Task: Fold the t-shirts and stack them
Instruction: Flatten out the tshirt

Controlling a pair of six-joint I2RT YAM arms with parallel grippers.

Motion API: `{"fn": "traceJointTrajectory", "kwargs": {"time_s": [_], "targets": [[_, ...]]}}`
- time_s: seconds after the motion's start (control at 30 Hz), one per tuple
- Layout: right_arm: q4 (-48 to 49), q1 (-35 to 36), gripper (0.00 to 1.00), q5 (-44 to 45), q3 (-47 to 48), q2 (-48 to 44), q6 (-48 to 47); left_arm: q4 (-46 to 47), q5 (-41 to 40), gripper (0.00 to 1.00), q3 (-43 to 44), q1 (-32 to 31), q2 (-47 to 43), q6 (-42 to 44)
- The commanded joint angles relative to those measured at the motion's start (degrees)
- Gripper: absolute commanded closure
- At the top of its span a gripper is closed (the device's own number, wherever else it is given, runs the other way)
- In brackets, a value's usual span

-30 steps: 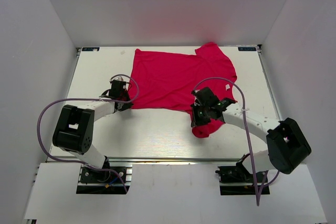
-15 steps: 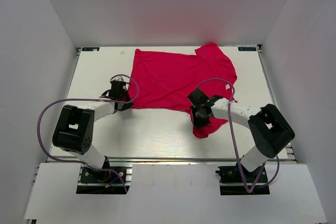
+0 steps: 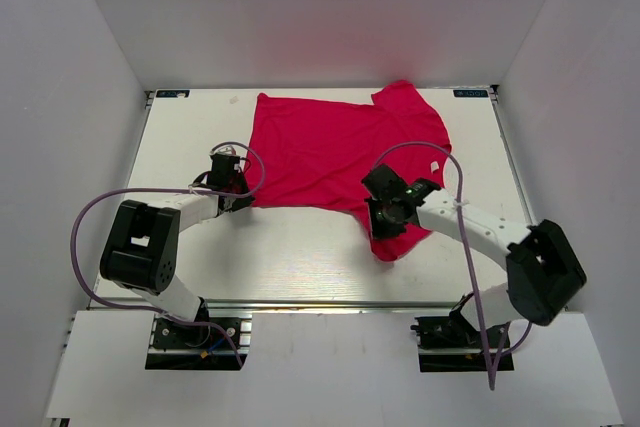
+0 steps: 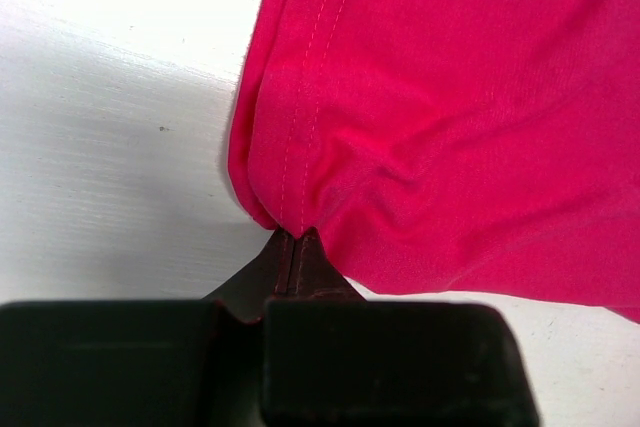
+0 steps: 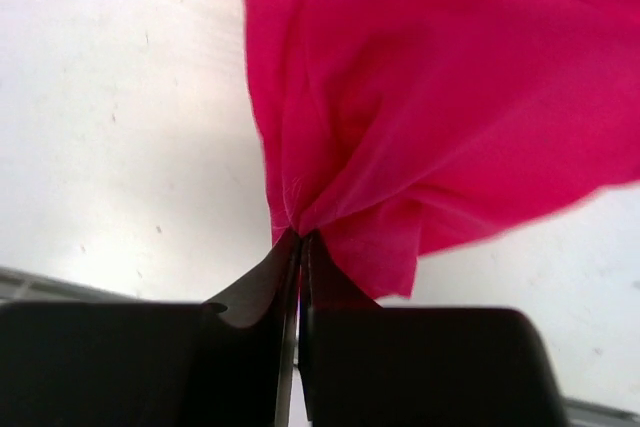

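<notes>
The white table (image 3: 300,259) is walled at 9, 12 and 3 o'clock. The shirt (image 3: 330,147) lies spread on it from the centre out toward 12 and 1 o'clock. It is mostly flat, with one sleeve at 1 o'clock and a bunched lobe trailing toward 5 o'clock.

The left arm (image 3: 150,239) reaches from 7 o'clock to the shirt's 8 o'clock corner. The right arm (image 3: 500,237) reaches from 5 o'clock to the trailing lobe. A purple cable (image 3: 85,217) loops off the left arm and another arcs over the right.

The left gripper (image 3: 232,193) has its jaws pinched together on the stitched hem corner, and the cloth puckers at the tips. The right gripper (image 3: 386,215) has its jaws closed on a gathered fold, and the cloth fans away from them.

A small white tag (image 3: 435,168) sits at the shirt's 3 o'clock edge, toward 1 o'clock of the right gripper.
</notes>
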Motion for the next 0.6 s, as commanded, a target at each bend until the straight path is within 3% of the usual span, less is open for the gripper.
{"fn": "traceJointTrajectory", "kwargs": {"time_s": [0.0, 0.13, 0.3, 0.43, 0.5, 0.57], "targets": [[-9.08, 0.28, 0.97, 0.09, 1.9, -4.6, -1.97, -1.64, 0.81, 1.0, -1.08, 0.2, -1.04, 0.42], [-11.66, 0.46, 0.94, -4.27, 0.16, -6.97, -3.91, -1.64, 0.81, 1.0, -1.08, 0.2, -1.04, 0.42], [-4.19, 1.33, 0.86, -14.03, -4.6, -5.93, -7.78, -4.53, -0.33, 1.0, -0.55, 0.2, -2.71, -0.11], [0.82, 2.04, 0.57, -20.2, -7.06, -3.29, -10.32, -8.49, -0.95, 1.0, -0.55, 0.2, -5.52, -1.34], [0.48, 2.3, 0.51, -19.86, -6.71, -2.93, -10.59, -9.9, -0.95, 1.0, -1.95, 0.2, -8.32, -1.34], [-0.4, 2.13, 0.36, -16.28, -5.93, -4.68, -10.16, -10.7, -1.57, 1.0, -3.53, 0.2, -10.61, -1.34]]}}
